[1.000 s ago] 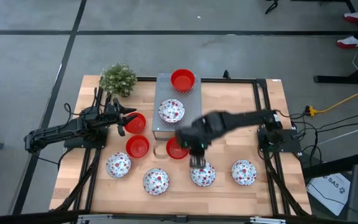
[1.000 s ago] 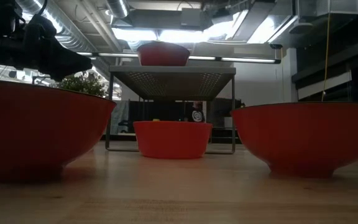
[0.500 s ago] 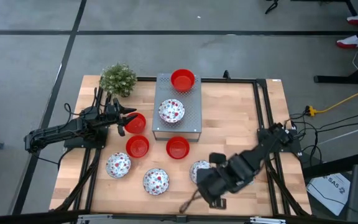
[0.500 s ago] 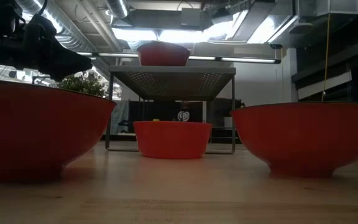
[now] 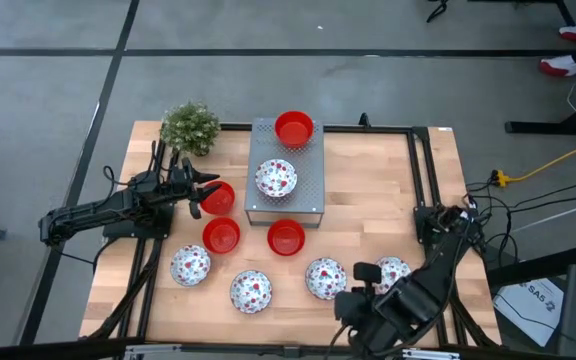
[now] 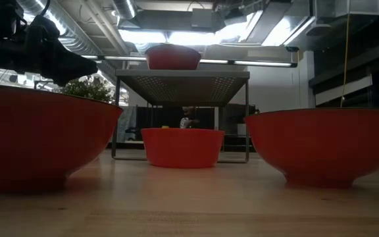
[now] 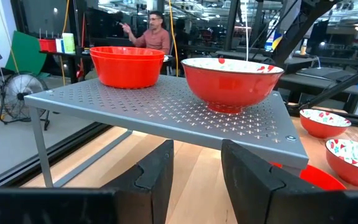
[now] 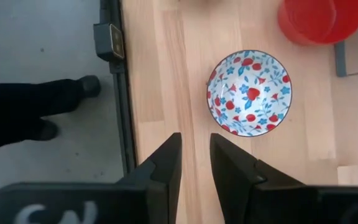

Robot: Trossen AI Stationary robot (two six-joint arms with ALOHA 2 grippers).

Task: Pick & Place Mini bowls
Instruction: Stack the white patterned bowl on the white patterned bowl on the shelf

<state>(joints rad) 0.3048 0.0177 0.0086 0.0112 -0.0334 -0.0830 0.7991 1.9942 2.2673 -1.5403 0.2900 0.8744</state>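
Several mini bowls stand on the table. One plain red bowl [image 5: 294, 128] and one patterned bowl [image 5: 276, 178] sit on top of the grey perforated box [image 5: 308, 205]. Three red bowls [image 5: 221, 236] rest on the wood around the box's near left side, and a row of patterned bowls [image 5: 325, 278] stands toward the near edge. My right gripper [image 8: 194, 163] is open above the near edge, pointing steeply down, beside a patterned bowl [image 8: 248, 93] and with nothing between its fingers. My left gripper [image 7: 196, 155] waits open and level at the table's left, facing the box.
A small green plant [image 5: 189, 127] stands at the far left corner. A black bracket [image 8: 109, 40] sits on the table's near rim. A person's dark leg and shoe [image 8: 36, 115] are on the floor just beyond that edge. Bare wood lies to the right of the box [image 5: 368, 190].
My right arm has swung from over the middle of the table, beside the box's near side, toward the near edge and to the right, turning as it went. Its fingers carry nothing. No bowl has moved.
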